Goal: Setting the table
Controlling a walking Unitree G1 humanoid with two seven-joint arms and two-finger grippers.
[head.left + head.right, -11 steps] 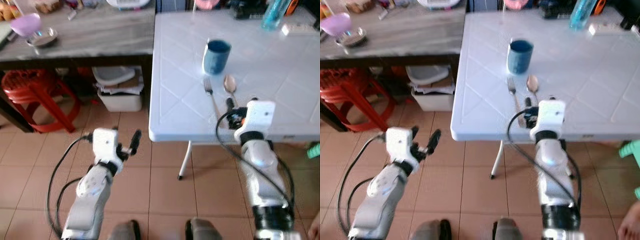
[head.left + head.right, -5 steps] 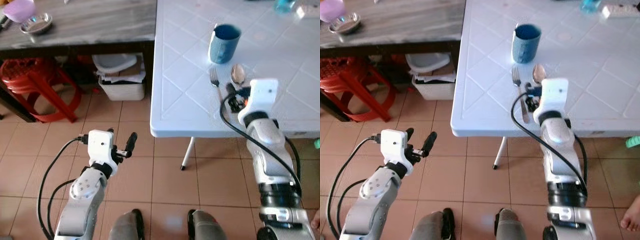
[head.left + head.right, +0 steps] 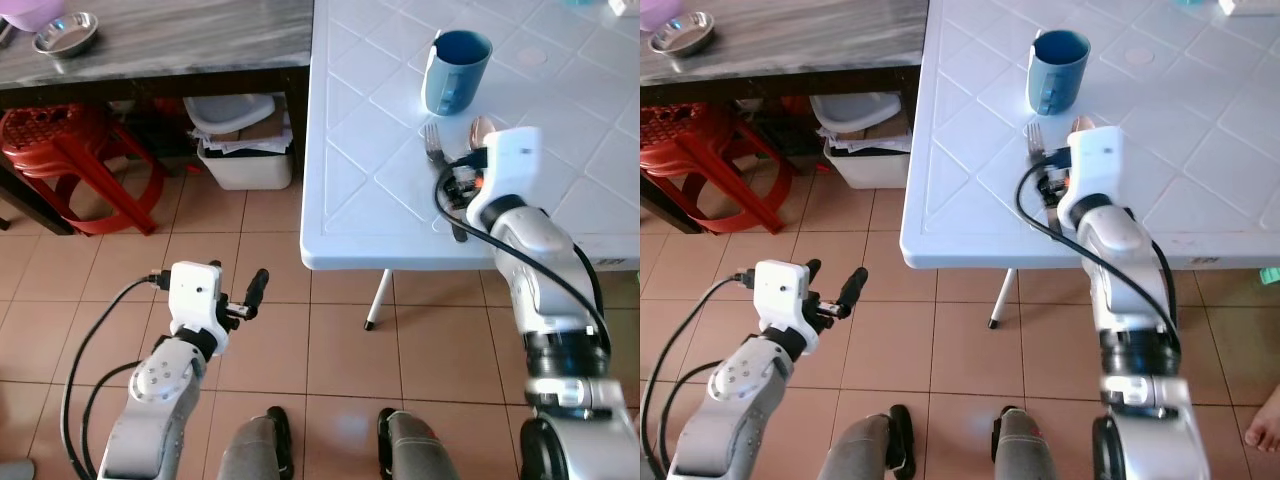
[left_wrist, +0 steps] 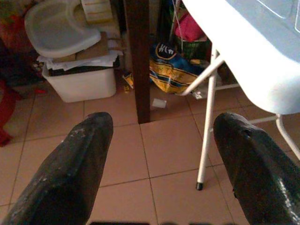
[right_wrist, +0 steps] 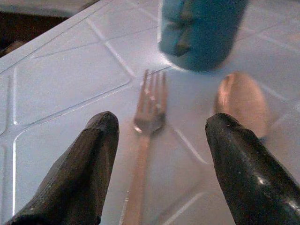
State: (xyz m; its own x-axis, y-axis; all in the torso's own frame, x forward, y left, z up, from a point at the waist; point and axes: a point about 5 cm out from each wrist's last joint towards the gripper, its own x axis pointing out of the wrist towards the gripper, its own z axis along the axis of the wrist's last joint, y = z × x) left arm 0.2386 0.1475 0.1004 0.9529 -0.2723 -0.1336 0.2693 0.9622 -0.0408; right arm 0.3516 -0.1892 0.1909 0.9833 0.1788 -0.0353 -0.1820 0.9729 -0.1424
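A blue mug (image 3: 455, 72) stands on the white plastic table (image 3: 360, 190). Just in front of it lie a metal fork (image 5: 145, 145) and a spoon (image 5: 240, 103), side by side. My right gripper (image 5: 159, 154) hovers low over the fork's handle, open, with one black finger (image 5: 79, 173) on each side and nothing held. The wrist housing (image 3: 505, 170) hides most of the fork and spoon in the eye views. My left gripper (image 3: 245, 297) hangs open over the tiled floor, left of the table, empty.
A dark wooden side table (image 3: 170, 45) at the left holds a steel bowl (image 3: 65, 32). Under it are a red stool (image 3: 75, 170) and a white bin with a lid (image 3: 235, 150). The white table's metal leg (image 4: 206, 136) stands near my left gripper.
The camera has tilted and shifted, so the scene sits differently. My right gripper has advanced over the table toward the fork and mug. The left arm has sunk slightly lower.
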